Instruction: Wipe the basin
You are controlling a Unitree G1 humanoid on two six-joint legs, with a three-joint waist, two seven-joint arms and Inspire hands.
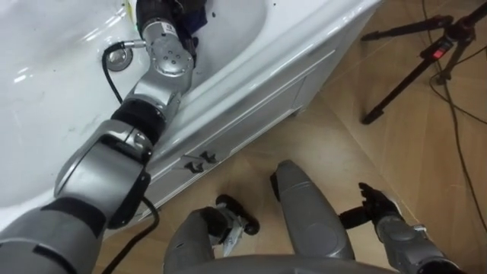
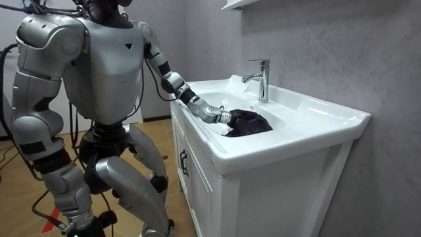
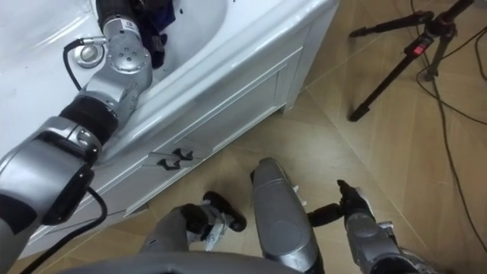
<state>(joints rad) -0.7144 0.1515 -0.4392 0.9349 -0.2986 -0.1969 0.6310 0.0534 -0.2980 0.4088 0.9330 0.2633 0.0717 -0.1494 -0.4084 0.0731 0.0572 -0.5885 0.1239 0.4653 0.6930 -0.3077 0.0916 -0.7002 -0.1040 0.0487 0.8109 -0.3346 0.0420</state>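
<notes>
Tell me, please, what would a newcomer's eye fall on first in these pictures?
First, the robot's left arm reaches into the white basin, with its left hand at a dark cloth below the chrome tap. Next comes the black tripod on the wooden floor to the robot's right, near its hanging right hand.

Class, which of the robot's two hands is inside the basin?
The left hand, at the dark cloth in the basin; the right hand hangs low above the floor.
</notes>
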